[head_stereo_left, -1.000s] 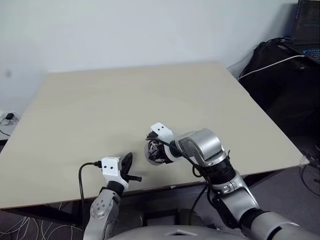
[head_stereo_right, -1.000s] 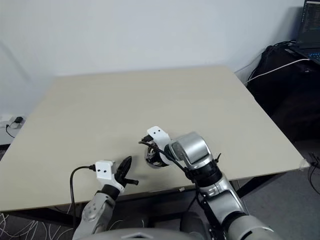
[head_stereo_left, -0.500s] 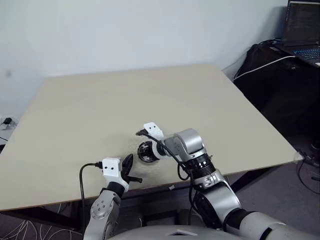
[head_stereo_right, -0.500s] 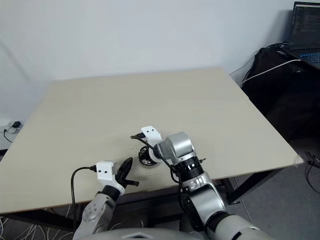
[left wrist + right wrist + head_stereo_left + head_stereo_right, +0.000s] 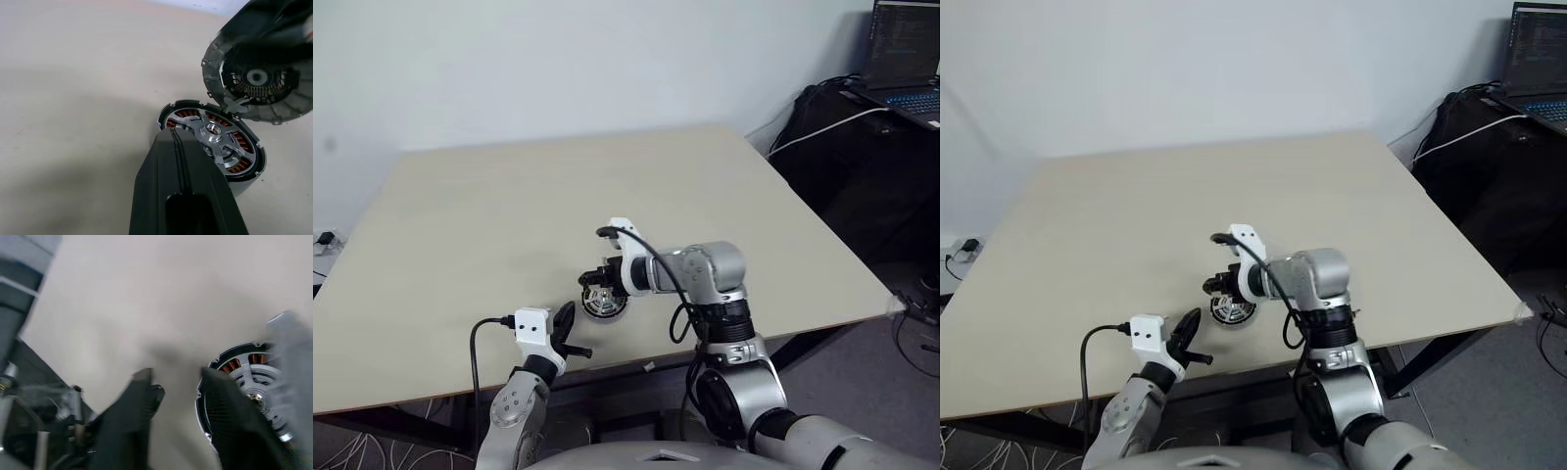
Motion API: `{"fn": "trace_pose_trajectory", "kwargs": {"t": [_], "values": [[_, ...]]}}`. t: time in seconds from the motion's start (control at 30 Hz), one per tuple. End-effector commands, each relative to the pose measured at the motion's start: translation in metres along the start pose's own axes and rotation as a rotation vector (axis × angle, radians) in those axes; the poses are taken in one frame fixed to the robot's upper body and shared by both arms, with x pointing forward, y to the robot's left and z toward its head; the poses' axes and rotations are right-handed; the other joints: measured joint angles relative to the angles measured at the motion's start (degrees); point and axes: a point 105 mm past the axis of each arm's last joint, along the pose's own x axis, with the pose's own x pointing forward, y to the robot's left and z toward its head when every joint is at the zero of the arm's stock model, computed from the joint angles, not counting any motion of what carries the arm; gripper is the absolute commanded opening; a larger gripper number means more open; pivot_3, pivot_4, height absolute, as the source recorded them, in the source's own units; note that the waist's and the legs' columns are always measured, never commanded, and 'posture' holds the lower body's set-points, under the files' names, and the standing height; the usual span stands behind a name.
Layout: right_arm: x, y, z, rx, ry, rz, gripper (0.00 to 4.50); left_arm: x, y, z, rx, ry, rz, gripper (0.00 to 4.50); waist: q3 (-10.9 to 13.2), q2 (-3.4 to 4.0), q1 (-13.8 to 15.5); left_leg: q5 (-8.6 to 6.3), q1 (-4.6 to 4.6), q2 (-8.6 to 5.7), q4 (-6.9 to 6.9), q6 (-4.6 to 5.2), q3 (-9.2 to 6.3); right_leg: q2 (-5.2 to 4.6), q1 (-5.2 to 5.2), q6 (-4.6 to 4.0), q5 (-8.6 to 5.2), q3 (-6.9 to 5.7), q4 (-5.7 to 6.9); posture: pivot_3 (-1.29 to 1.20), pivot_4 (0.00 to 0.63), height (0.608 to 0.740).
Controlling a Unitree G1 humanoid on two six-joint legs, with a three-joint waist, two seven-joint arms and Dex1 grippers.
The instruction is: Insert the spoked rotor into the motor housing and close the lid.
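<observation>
The motor housing (image 5: 246, 182) lies flat on the table near its front edge, also seen as the housing (image 5: 604, 305) from the head. The spoked rotor (image 5: 212, 131) sits inside it, silvery hub and spokes over the copper windings. The lid (image 5: 254, 81) stands open and upright on its hinge at the housing's far rim. My right gripper (image 5: 595, 278) hovers just above the housing, pointing left; its fingers (image 5: 142, 396) are open with nothing between them. My left gripper (image 5: 175, 142) is shut and empty, just short of the housing on the near side.
The beige table (image 5: 509, 196) stretches far behind the housing. Its front edge runs just behind my left gripper (image 5: 568, 333). Off the table's right side stand a dark bag with cables (image 5: 842, 127) and a laptop (image 5: 906, 49).
My right gripper has lifted off the housing and rolled to point left. The housing now lies flat with its lid up. The left gripper has not moved. The head camera shifted a little.
</observation>
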Motion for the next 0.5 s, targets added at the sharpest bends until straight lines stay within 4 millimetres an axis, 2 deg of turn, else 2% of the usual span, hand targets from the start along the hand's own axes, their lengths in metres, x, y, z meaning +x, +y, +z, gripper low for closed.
{"fn": "trace_pose_trajectory", "kwargs": {"t": [0.03, 0.07, 0.1, 0.27, 0.4, 0.5], "values": [[0.004, 0.072, 0.019, -0.011, -0.075, 0.252, 0.43, 0.002, -0.001, 0.006, -0.005, -0.027, -0.019, 0.00, 0.0, 0.01, 0.0, 0.00, 0.00, 0.00, -0.01, 0.00, 0.00, 0.00, 0.00, 0.00, 0.00, 0.00, 0.00, 0.00, 0.000, 0.740], [0.003, 0.075, 0.020, -0.002, -0.086, 0.270, 0.08, 0.002, -0.002, 0.006, -0.005, -0.024, -0.022, 0.00, 0.0, 0.01, 0.0, 0.00, 0.00, 0.00, -0.01, 0.00, 0.00, 0.00, -0.01, 0.00, 0.00, 0.00, 0.00, 0.00, 0.000, 0.740], [0.002, 0.078, 0.022, 0.007, -0.097, 0.287, 0.03, 0.002, -0.002, 0.005, -0.005, -0.023, -0.025, 0.00, 0.0, 0.02, -0.1, 0.00, 0.00, 0.00, -0.02, 0.00, 0.00, 0.00, -0.01, 0.00, -0.01, 0.00, 0.00, 0.00, 0.000, 0.740], [-0.014, 0.093, 0.037, 0.034, -0.190, 0.406, 0.03, 0.003, -0.002, 0.004, -0.003, -0.014, -0.039, 0.00, 0.0, 0.05, -0.1, 0.00, -0.01, 0.01, -0.04, 0.01, 0.00, -0.01, -0.01, 0.00, -0.01, 0.00, -0.02, 0.00, 0.000, 0.740], [-0.036, 0.102, 0.058, 0.017, -0.349, 0.511, 0.03, 0.003, -0.001, 0.003, 0.000, -0.011, -0.044, 0.00, 0.1, 0.09, -0.3, 0.00, -0.01, 0.01, -0.08, 0.02, 0.00, -0.01, -0.02, 0.00, -0.02, 0.00, -0.04, 0.00, 0.000, 0.740], [-0.039, 0.082, 0.069, -0.106, -0.449, 0.321, 0.03, 0.003, -0.001, 0.003, 0.005, -0.010, -0.045, 0.00, 0.1, 0.15, -0.6, 0.01, -0.01, 0.01, -0.08, 0.03, 0.01, -0.01, -0.03, 0.04, -0.05, 0.00, -0.04, 0.00, 0.000, 0.740]]}}
